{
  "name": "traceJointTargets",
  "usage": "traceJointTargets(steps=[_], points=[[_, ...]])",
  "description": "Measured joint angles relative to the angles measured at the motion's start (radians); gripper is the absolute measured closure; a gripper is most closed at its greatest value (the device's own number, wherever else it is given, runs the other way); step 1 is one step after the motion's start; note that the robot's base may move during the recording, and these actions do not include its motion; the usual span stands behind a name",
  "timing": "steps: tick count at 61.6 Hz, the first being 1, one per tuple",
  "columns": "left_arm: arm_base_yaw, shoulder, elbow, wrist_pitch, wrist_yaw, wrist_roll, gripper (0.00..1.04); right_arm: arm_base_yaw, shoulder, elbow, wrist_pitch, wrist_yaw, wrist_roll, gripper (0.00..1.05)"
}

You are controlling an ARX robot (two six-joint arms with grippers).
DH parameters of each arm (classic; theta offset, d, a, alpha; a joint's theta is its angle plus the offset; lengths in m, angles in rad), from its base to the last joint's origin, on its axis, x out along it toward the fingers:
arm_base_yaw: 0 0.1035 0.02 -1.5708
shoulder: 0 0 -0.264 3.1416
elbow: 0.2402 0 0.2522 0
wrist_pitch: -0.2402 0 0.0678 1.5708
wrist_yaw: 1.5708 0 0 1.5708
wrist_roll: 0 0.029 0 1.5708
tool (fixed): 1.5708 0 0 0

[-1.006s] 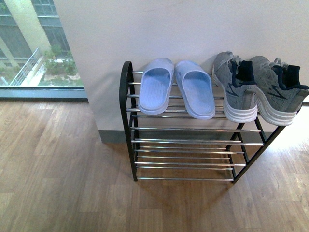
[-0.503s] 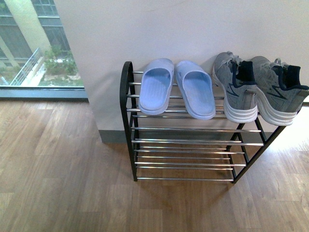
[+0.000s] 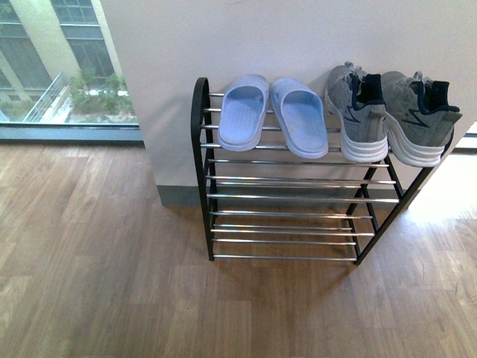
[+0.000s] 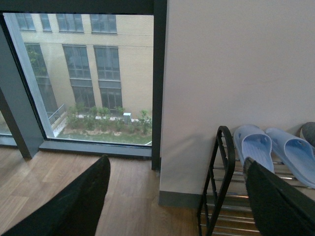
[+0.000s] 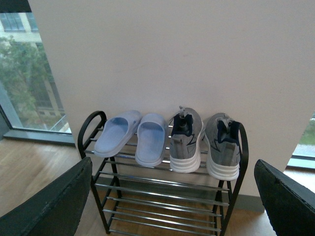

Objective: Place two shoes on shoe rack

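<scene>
Two grey knit shoes with white soles, one (image 3: 358,112) beside the other (image 3: 417,115), rest on the top tier of the shoe rack (image 3: 200,160), at its right end, heels toward me. The right wrist view shows the same shoes (image 5: 185,139) (image 5: 222,145) side by side on the rack (image 5: 236,177). My right gripper (image 5: 174,199) is open, well back from the rack, with nothing between its fingers. My left gripper (image 4: 179,196) is open too, facing the rack's left end (image 4: 224,157) and the wall. Neither arm appears in the front view.
Pale blue slippers (image 3: 272,112) sit on the top tier left of the shoes. The rack stands against a white wall (image 3: 283,37) on wood flooring (image 3: 89,268). A floor-level window (image 3: 52,67) lies to the left. Lower tiers (image 3: 283,216) hold nothing.
The front view has shifted: the rack and shoes now sit higher and smaller in the picture, as the camera has drawn back. The shoes stay put on the top tier.
</scene>
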Motion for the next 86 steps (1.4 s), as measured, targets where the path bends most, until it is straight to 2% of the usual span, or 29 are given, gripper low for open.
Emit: traceJointTargets(steps=[86], points=[[0.000, 0.000, 0.000, 0.000, 0.000, 0.000, 0.09, 0.000, 0.000, 0.000, 0.000, 0.000, 0.000, 0.09]])
